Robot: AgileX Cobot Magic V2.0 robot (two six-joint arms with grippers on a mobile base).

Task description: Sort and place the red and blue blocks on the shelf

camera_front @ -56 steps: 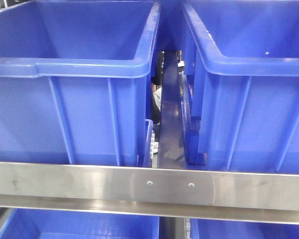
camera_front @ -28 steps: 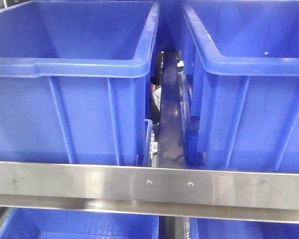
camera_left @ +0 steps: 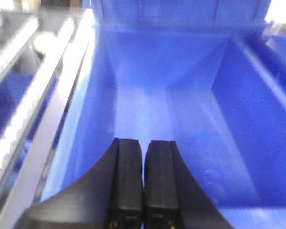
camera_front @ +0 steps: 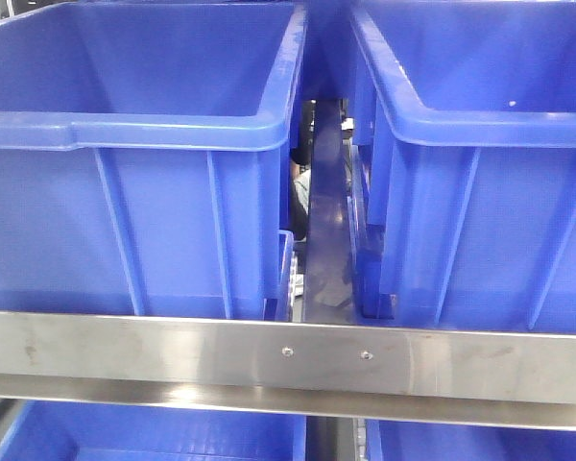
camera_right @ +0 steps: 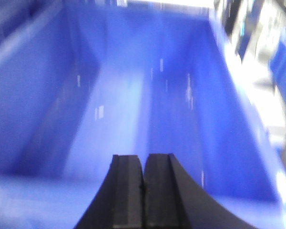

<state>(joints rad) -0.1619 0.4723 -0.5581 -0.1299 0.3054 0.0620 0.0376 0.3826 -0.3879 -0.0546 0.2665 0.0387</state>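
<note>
Standing side by side behind horizontal shelf rail [camera_front: 288, 357]: two blue bins [camera_front: 134, 182]. Left pincer [camera_left: 143, 177], right pincer [camera_right: 143, 186] both clenched, nothing held.

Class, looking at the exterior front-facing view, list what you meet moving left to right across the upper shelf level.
Left blue bin → narrow dark gap between the bins → right blue bin; the steel shelf rail spans the whole width below.
</note>
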